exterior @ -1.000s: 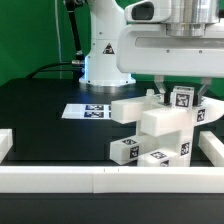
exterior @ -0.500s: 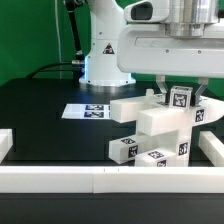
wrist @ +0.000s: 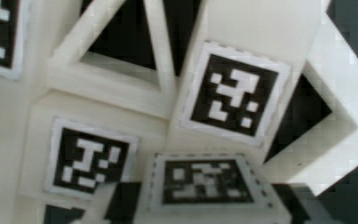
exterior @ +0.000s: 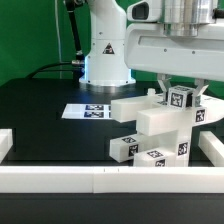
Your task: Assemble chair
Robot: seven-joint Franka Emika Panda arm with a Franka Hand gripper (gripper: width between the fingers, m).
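Gripping, apparently: gripper (exterior: 181, 92) hanging straight down over chair (exterior: 160, 128), fingers either side of tagged top piece (exterior: 181, 99). Not possible telling from either view whether pads are actually clamped or just close. Filling wrist view with tags (wrist: 234, 88) and white faces, nothing more readable there. Sitting directly under gripper, chair stack stepping down toward rail (exterior: 100, 178) in front. Lying beyond gripper, well apart toward arm base, marker board (exterior: 88, 111) flat on table (exterior: 40, 120). Judging step as seating or twisting top piece into stack: keeping wrist vertical, pressing down squarely, avoiding sideways drag tipping lower blocks. Checking piece seats flush before releasing.
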